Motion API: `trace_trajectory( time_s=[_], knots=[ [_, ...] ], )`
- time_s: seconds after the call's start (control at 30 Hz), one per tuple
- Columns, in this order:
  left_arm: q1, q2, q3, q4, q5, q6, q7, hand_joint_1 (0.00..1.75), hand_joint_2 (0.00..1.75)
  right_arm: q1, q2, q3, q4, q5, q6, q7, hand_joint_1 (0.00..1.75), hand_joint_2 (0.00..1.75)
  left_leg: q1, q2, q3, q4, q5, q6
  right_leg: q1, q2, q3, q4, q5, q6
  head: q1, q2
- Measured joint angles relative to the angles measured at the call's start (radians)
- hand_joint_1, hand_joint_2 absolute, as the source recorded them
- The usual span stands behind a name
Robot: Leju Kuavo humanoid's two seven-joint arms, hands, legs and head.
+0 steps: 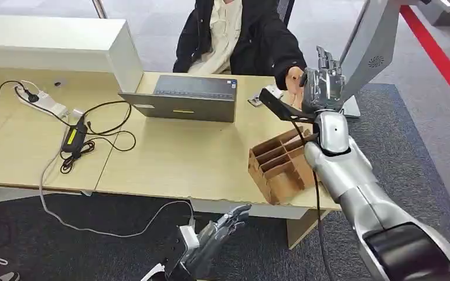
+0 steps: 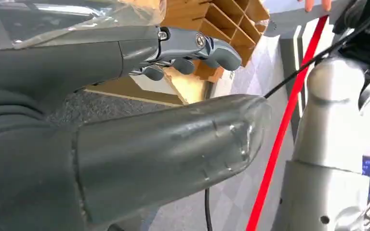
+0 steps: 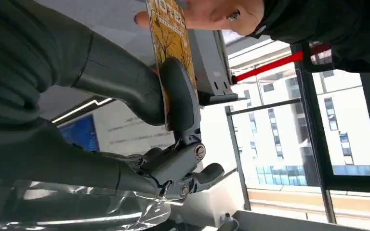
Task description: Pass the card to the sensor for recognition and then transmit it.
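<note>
Right hand (image 3: 173, 120) raised over the tabletop's far right edge, thumb and a finger pinching the card (image 3: 171, 45). A person's hand (image 3: 207, 14) grips the card's other end, so handover appears under way, judged final step. Left hand (image 1: 217, 234) hangs below the near edge, fingers loosely extended, holding nothing

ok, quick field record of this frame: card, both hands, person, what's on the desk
card: yellow, pinched between thumb and finger of right hand, raised over the desk's far right edge
person: seated behind desk; their hand touches the card's far end
handover: both hold the card, not released
left hand: low, in front of desk, fingers apart, holds nothing
organizer: cardboard, near right corner of desk
laptop: open, facing the person
sensor: cannot tell which item
</note>
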Motion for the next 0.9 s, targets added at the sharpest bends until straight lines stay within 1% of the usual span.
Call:
trace_trajectory(
  time_s=[0.23,0.47,0.5,0.53,0.57,0.6,0.63,0.83,0.9],
  knots=[
    [-0.021,-0.018,-0.014,0.025,0.025,-0.005,-0.008,0.00,0.00,-0.061,0.038,0.034,0.095,-0.016,0.011,0.009,1.75,1.75,0.000,0.000,0.000,0.000,0.000,0.000,0.000,0.000,0.000,0.000,0.000,0.000,0.000,0.000],
    [-0.041,-0.039,-0.028,0.050,0.048,-0.005,-0.014,0.00,0.00,-0.085,0.062,0.061,0.170,-0.018,0.047,0.036,1.75,1.75,0.000,0.000,0.000,0.000,0.000,0.000,0.000,0.000,0.000,0.000,0.000,0.000,0.000,0.000],
    [-0.043,-0.042,-0.029,0.054,0.053,-0.005,-0.017,0.00,0.00,-0.086,0.064,0.065,0.181,-0.018,0.050,0.041,1.71,1.75,0.000,0.000,0.000,0.000,0.000,0.000,0.000,0.000,0.000,0.000,0.000,0.000,0.000,0.000],
    [-0.043,-0.045,-0.030,0.058,0.056,-0.005,-0.021,0.00,0.00,-0.086,0.065,0.069,0.188,-0.018,0.054,0.045,1.24,1.75,0.000,0.000,0.000,0.000,0.000,0.000,0.000,0.000,0.000,0.000,0.000,0.000,0.000,0.000],
    [-0.044,-0.047,-0.033,0.061,0.061,-0.005,-0.026,0.00,0.00,-0.087,0.066,0.071,0.195,-0.018,0.059,0.050,1.01,1.75,0.000,0.000,0.000,0.000,0.000,0.000,0.000,0.000,0.000,0.000,0.000,0.000,0.000,0.000],
    [-0.045,-0.048,-0.035,0.064,0.064,-0.005,-0.030,0.00,0.00,-0.088,0.066,0.074,0.202,-0.019,0.062,0.054,0.37,1.75,0.000,0.000,0.000,0.000,0.000,0.000,0.000,0.000,0.000,0.000,0.000,0.000,0.000,0.000],
    [-0.045,-0.050,-0.035,0.068,0.066,-0.005,-0.034,0.00,0.00,-0.088,0.066,0.078,0.207,-0.020,0.064,0.055,0.00,1.75,0.000,0.000,0.000,0.000,0.000,0.000,0.000,0.000,0.000,0.000,0.000,0.000,0.000,0.000],
    [-0.049,-0.063,-0.036,0.088,0.074,-0.005,-0.050,0.00,0.00,-0.089,0.067,0.095,0.230,-0.020,0.058,0.056,0.00,1.75,0.000,0.000,0.000,0.000,0.000,0.000,0.000,0.000,0.000,0.000,0.000,0.000,0.001,0.000],
    [-0.051,-0.066,-0.036,0.095,0.075,-0.005,-0.055,0.00,0.00,-0.092,0.069,0.101,0.237,-0.031,0.046,0.050,0.00,1.75,0.000,0.000,0.000,0.000,0.000,0.000,0.000,0.000,0.000,0.000,0.000,0.000,0.000,0.000]
  ],
)
